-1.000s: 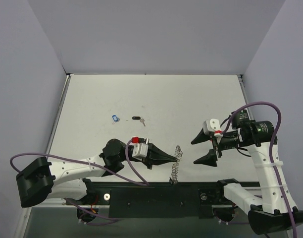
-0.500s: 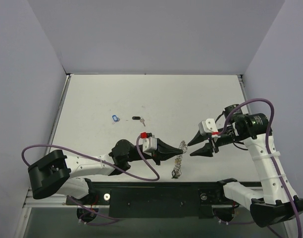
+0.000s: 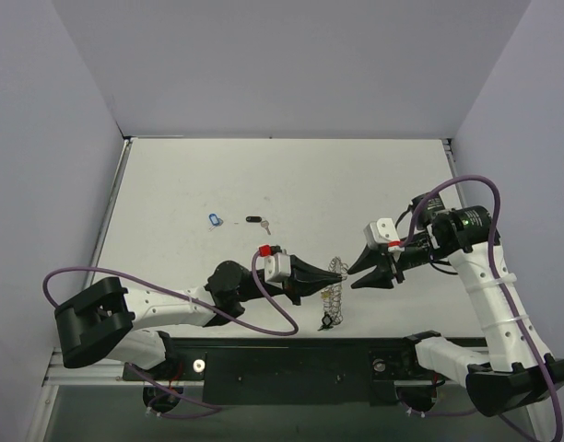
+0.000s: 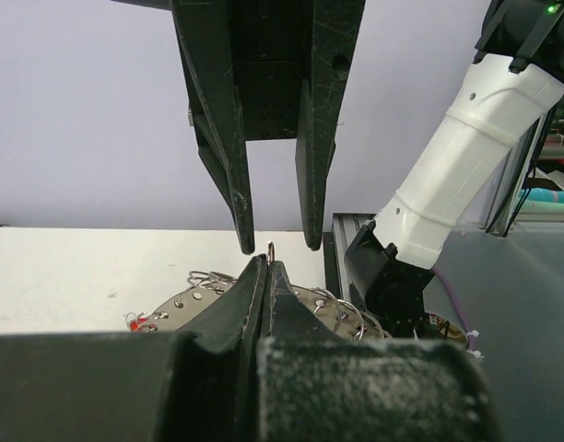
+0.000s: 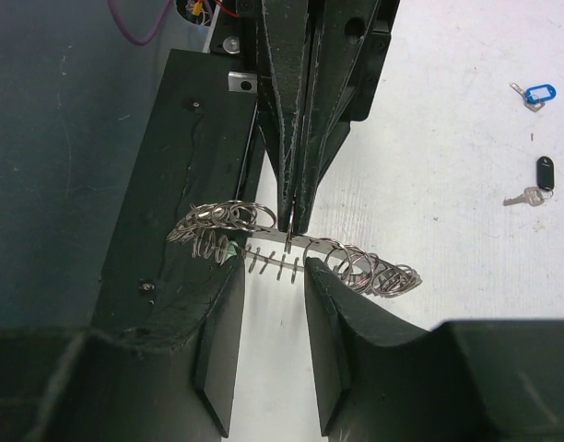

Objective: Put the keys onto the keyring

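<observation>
My left gripper [image 3: 334, 273] is shut on the keyring [image 3: 332, 293], a flat silver ring rimmed with wire loops, pinching one small loop [image 4: 270, 249] on its rim and holding the ring on edge above the table. My right gripper [image 3: 353, 275] faces it from the right. Its jaws stand apart, and its fingertips [image 5: 229, 276] straddle the keyring's rim [image 5: 291, 241] without clamping it. A bit of red [image 4: 135, 322] and a bit of green [image 5: 229, 249] hang among the loops. Two loose keys lie further back on the table, one with a blue tag [image 3: 215, 219] and one with a black head [image 3: 255, 221].
The black mounting rail [image 3: 291, 364] runs along the near edge, just under the keyring. Purple cables [image 3: 264, 318] loop beside both arms. Grey walls close the table [image 3: 291, 184] on the left, right and back.
My right gripper has moved left up to the keyring and its jaws have narrowed. My left gripper has carried the keyring a little to the right.
</observation>
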Robot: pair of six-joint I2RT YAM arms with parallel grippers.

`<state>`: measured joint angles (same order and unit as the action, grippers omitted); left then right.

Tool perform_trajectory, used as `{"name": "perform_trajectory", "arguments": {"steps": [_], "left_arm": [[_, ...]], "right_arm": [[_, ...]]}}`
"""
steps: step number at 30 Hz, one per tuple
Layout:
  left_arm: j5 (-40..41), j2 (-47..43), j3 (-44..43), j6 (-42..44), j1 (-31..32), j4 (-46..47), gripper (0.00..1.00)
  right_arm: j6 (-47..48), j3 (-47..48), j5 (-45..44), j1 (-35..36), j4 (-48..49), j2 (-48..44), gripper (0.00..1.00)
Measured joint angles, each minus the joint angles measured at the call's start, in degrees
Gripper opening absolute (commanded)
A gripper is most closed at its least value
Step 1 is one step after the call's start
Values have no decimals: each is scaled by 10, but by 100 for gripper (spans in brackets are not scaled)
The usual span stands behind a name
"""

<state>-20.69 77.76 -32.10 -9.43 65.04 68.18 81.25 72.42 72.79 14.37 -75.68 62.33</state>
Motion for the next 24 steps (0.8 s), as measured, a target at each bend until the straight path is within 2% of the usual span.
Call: {"name": "perform_trajectory", "arguments": {"steps": [24], "left_arm": [[13,12,-10,0,9,3,0]], "right_arm": [[-2,0,-6,19,0,11,21]]}}
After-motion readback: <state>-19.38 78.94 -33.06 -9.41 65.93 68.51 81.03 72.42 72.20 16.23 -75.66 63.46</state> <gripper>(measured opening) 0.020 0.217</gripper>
